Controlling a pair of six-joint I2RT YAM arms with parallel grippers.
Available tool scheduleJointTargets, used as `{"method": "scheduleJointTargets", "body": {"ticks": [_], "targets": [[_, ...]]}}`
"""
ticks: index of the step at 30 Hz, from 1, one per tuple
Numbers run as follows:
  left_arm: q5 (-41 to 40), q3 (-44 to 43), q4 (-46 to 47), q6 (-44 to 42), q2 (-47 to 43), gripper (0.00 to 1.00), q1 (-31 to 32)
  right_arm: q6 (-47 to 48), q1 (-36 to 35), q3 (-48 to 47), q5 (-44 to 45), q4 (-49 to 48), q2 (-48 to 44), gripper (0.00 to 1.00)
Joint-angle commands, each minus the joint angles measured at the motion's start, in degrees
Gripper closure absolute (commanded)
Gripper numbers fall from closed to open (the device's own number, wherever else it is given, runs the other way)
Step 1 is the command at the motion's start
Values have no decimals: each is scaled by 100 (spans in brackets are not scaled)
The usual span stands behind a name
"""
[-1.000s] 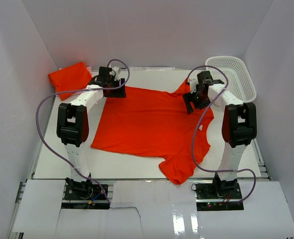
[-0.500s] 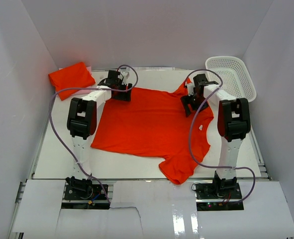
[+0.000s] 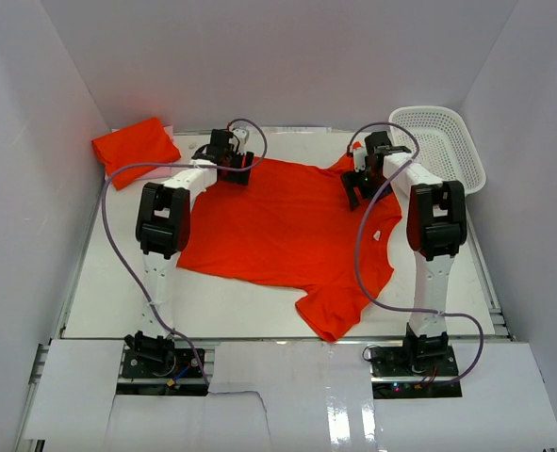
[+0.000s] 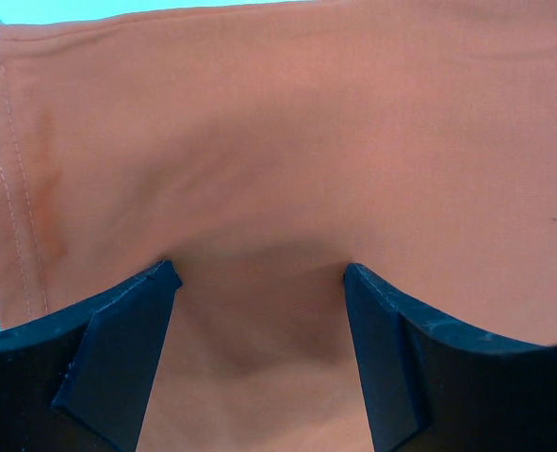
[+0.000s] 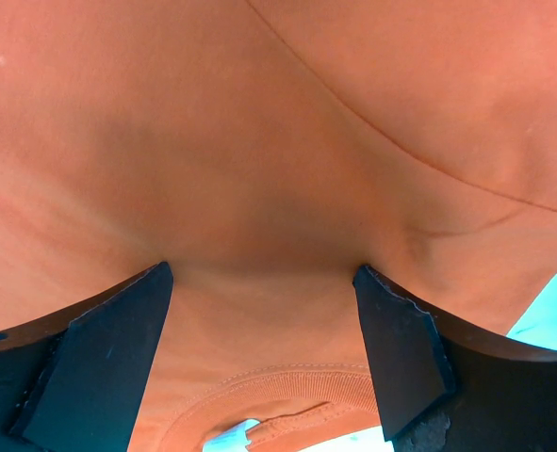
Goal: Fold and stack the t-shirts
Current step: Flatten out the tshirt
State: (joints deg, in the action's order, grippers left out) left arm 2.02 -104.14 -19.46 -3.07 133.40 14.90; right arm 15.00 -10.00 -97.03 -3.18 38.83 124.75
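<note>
One orange-red t-shirt (image 3: pixel 278 235) lies spread flat across the middle of the table, one sleeve pointing toward the near edge. A second t-shirt (image 3: pixel 137 146) sits folded at the back left corner. My left gripper (image 3: pixel 233 168) is open at the spread shirt's far left edge; in the left wrist view its gripper (image 4: pixel 259 273) presses down on the cloth (image 4: pixel 306 141) beside a stitched hem. My right gripper (image 3: pixel 361 184) is open at the far right of the shirt. In the right wrist view the right gripper (image 5: pixel 264 268) rests on fabric just above the ribbed collar (image 5: pixel 287 391).
A white mesh basket (image 3: pixel 443 141) stands at the back right corner, close behind the right arm. White walls enclose the table on three sides. Purple cables loop from both arms over the table.
The left arm swung right along the shirt's far edge and its jaws widened. The right arm drew slightly left and back. The shirt's near edge shifted a little away from the front.
</note>
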Motion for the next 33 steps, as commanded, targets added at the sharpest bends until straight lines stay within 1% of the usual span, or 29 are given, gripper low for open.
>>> {"method": "scheduleJointTargets", "body": {"ticks": [1,5,7,13,15,16,17,19,22,23,25,26,27,28,29,30,31,32,33], "targets": [[-105,-89,-216,-44,379,17,-4,20,112,-385,-51,-25,418,15],[-114,-247,-225,-71,537,17,-22,46,182,-965,-112,151,970,15],[-114,-344,-225,-88,599,17,-30,73,209,-1316,-139,204,1139,15],[-114,-625,-225,52,766,16,-153,125,209,-1959,-156,380,1587,15],[-114,-800,-303,105,792,17,-154,169,209,-2021,-174,371,1562,15],[-114,-1036,-347,140,801,16,-154,187,209,-2021,-157,345,1535,15],[-271,-1169,-417,140,793,16,-162,204,209,-2021,-157,319,1457,15],[-316,-1433,-479,140,766,16,-154,266,209,-2100,-148,309,1377,15],[-387,-2091,-733,149,696,15,-154,336,209,-2249,-157,353,1140,15],[-404,-2285,-821,201,617,15,-154,363,209,-2250,-200,345,904,15],[-457,-2287,-822,263,161,15,-154,433,209,-2101,-236,257,605,15],[-474,-2217,-813,481,-23,15,-154,459,209,-2022,-253,222,264,15],[-518,-2147,-822,561,-425,15,-154,503,209,-1821,-288,196,87,15],[-527,-2041,-822,640,-647,16,-154,530,200,-1706,-367,169,-115,15],[-527,-1910,-805,780,-893,16,-154,538,200,-1557,-394,117,-509,15],[-527,-1560,-796,843,-1400,16,-145,591,191,-1207,-446,81,-722,15],[-545,-1348,-761,913,-1683,16,-154,617,183,-1012,-473,46,-1168,15],[-571,-1102,-761,974,-1973,16,-145,652,156,-784,-490,11,-1416,15],[-571,-500,-735,1053,-2281,16,-145,696,139,-521,-586,-24,-1653,15]]}}
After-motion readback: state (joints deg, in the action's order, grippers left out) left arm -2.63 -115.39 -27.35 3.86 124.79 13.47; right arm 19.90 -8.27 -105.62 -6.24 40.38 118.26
